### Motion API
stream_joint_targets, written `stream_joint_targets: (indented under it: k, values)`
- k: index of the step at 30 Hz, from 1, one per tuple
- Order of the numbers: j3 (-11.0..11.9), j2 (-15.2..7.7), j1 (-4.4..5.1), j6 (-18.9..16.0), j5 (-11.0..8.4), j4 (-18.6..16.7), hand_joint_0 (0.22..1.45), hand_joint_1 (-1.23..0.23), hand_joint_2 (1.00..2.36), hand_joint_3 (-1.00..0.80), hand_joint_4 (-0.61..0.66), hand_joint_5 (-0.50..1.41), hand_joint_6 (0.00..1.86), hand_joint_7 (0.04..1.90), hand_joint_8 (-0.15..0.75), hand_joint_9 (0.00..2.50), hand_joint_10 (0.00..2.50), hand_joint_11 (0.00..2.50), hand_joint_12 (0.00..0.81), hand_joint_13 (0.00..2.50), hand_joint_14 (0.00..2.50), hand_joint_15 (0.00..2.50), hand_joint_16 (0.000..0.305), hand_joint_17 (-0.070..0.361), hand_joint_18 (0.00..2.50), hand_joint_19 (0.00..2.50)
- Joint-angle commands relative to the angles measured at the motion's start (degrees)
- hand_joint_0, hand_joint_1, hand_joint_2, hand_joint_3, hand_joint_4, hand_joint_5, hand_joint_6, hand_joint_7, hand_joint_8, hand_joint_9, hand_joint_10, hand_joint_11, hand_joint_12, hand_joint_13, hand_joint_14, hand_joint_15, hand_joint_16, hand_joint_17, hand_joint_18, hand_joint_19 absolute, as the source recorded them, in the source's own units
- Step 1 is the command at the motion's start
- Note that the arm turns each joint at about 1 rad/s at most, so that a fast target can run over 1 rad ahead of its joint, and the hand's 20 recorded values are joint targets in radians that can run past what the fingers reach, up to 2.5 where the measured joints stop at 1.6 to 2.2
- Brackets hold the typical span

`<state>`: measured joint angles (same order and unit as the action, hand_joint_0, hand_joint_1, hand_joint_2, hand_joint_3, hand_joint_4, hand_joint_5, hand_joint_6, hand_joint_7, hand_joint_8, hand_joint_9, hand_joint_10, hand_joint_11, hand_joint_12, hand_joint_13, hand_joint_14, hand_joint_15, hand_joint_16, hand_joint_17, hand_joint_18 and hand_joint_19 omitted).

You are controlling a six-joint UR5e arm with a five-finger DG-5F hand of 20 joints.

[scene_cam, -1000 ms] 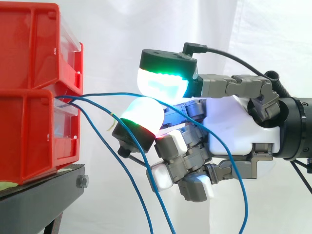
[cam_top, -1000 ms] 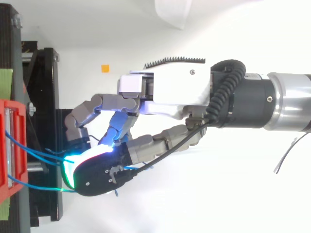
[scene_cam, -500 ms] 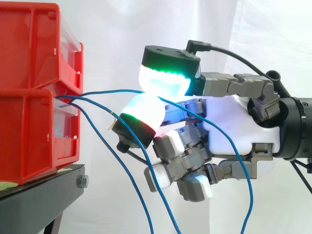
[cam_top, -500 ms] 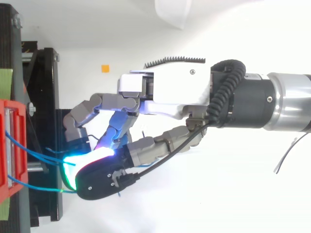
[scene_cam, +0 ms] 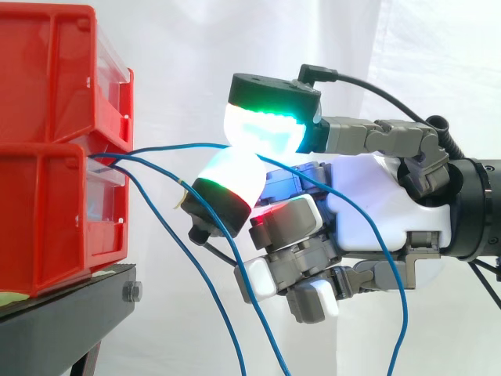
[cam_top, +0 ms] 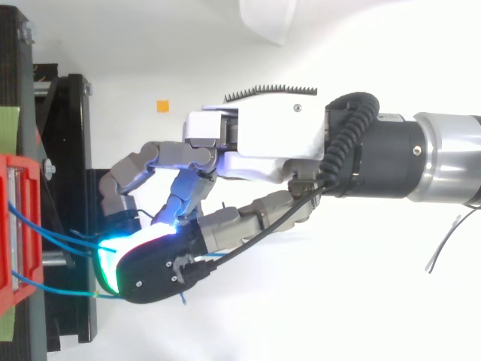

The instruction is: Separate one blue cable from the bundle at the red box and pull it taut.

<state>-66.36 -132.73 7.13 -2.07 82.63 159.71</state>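
1. The hand (scene_cam: 376, 211) has its fingers (scene_cam: 262, 133) clamped on one blue cable (scene_cam: 172, 146) (pinched between two glowing pads).
2. That cable runs nearly level from the lower red box (scene_cam: 47, 211).
3. Below it, other cables (scene_cam: 196, 270) sag.

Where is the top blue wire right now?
In the side view, the top blue cable runs right from the lower red bin and is pinched between the hand's glowing fingertips.

At the left, the top box (scene_cam: 47, 70) sits on the bottom box (scene_cam: 43, 219), on a stand (scene_cam: 70, 309). From the bottom box, cables (scene_cam: 172, 146) run right to the robot hand (scene_cam: 376, 211); one passes between its fingertips (scene_cam: 262, 129).
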Motion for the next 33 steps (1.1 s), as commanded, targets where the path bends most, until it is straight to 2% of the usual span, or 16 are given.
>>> stream_joint_targets:
  k: [1,3,6,9,12,14,15,22,23,25,27,30,31,33]
  values:
    - [0.00,-0.08,0.08,-0.92,-0.01,0.07,0.59,-0.78,1.03,0.13,-0.06,-0.16,0.86,1.27,0.368,1.02,0.00,1.38,0.385,0.98,0.02,0.62,0.051,0.114,1.05,0.66]
    - [-0.08,0.01,-0.10,-1.18,-0.01,-0.02,0.59,-0.78,1.03,0.12,-0.04,-0.16,0.86,1.27,0.348,0.96,0.19,1.47,0.382,1.00,0.02,0.70,0.050,0.112,1.04,0.66]
    - [-0.08,-0.08,-0.27,-1.80,0.08,-0.10,0.59,-0.78,1.03,0.13,-0.04,-0.16,0.86,1.27,0.351,0.88,0.43,1.41,0.380,1.03,0.02,0.80,0.049,0.110,1.04,0.67]
    - [-0.08,0.01,-0.36,-2.32,0.16,0.07,0.60,-0.78,1.03,0.12,-0.04,-0.16,0.86,1.26,0.345,0.84,0.53,1.45,0.378,1.07,0.01,0.98,0.048,0.108,1.05,0.72]
    - [-0.08,0.01,-0.36,-2.76,0.16,0.25,0.60,-0.78,1.03,0.12,-0.04,-0.16,0.86,1.25,0.349,0.77,0.73,1.36,0.368,1.12,0.00,1.22,0.047,0.106,1.07,0.79]
    - [-0.08,-0.08,-0.36,-3.73,0.25,0.51,0.60,-0.78,1.03,0.13,-0.04,-0.16,0.86,1.24,0.349,0.76,0.75,1.35,0.370,1.14,0.00,1.31,0.046,0.105,1.07,0.83]
    - [-0.08,-0.08,-0.36,-3.82,0.25,0.51,0.60,-0.78,1.03,0.13,-0.03,-0.16,0.86,1.25,0.352,0.73,0.79,1.33,0.367,1.14,0.10,1.38,0.046,0.104,1.10,0.89]
    - [-0.08,-0.08,-0.36,-4.26,0.34,0.51,0.60,-0.78,1.03,0.12,-0.01,-0.16,0.86,1.23,0.355,0.71,0.84,1.35,0.365,1.02,0.70,1.39,0.047,0.105,1.16,1.07]
    - [-0.08,-0.08,-0.36,-4.26,0.34,0.51,0.60,-0.78,1.03,0.13,-0.01,-0.16,0.86,1.23,0.348,0.69,0.95,1.34,0.370,0.99,0.88,1.37,0.046,0.104,1.17,1.11]
    - [-0.08,0.01,-0.36,-4.34,0.43,0.51,0.60,-0.78,1.03,0.13,-0.01,-0.16,0.86,1.22,0.351,0.67,1.13,1.34,0.372,0.97,1.03,1.39,0.046,0.104,1.20,1.16]
    - [-0.08,-0.08,-0.36,-4.26,0.43,0.51,0.60,-0.78,1.03,0.12,-0.01,-0.16,0.86,1.22,0.350,0.65,1.31,1.35,0.373,0.93,1.31,1.37,0.046,0.105,1.23,1.21]
    - [-0.08,0.01,-0.36,-4.34,0.43,0.51,0.60,-0.78,1.03,0.12,0.00,-0.16,0.86,1.22,0.350,0.63,1.50,1.37,0.380,0.90,1.55,1.39,0.045,0.102,1.27,1.25]
    - [-0.08,-0.08,-0.36,-4.34,0.43,0.51,0.60,-0.78,1.03,0.12,0.00,-0.16,0.86,1.22,0.351,0.63,1.50,1.41,0.378,0.89,1.56,1.39,0.045,0.101,1.27,1.26]
    - [-0.17,0.01,-0.27,-4.34,0.43,0.51,0.60,-0.78,1.03,0.12,0.00,-0.16,0.86,1.21,0.350,0.61,1.64,1.40,0.386,0.86,1.79,1.39,0.044,0.100,1.32,1.37]
